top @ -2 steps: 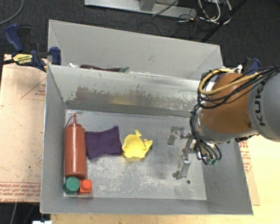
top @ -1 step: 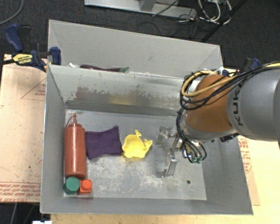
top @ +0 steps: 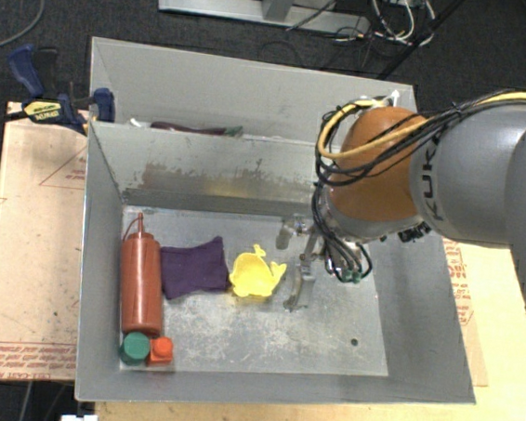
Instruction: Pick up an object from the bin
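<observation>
Pincer (top: 295,262) hangs spread and empty just right of a crumpled yellow thing (top: 254,277). A purple cloth (top: 192,267) lies left of that.

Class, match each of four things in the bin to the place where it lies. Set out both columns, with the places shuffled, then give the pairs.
Things:
1. red bottle
2. purple cloth
3. yellow crumpled thing
4. green round piece

Places:
A. right beside the gripper
B. along the wall of the bin on the view's left
C. in the near left corner, next to the orange block
D. between the bottle and the yellow thing

Pairs: 1-B, 2-D, 3-A, 4-C.
</observation>
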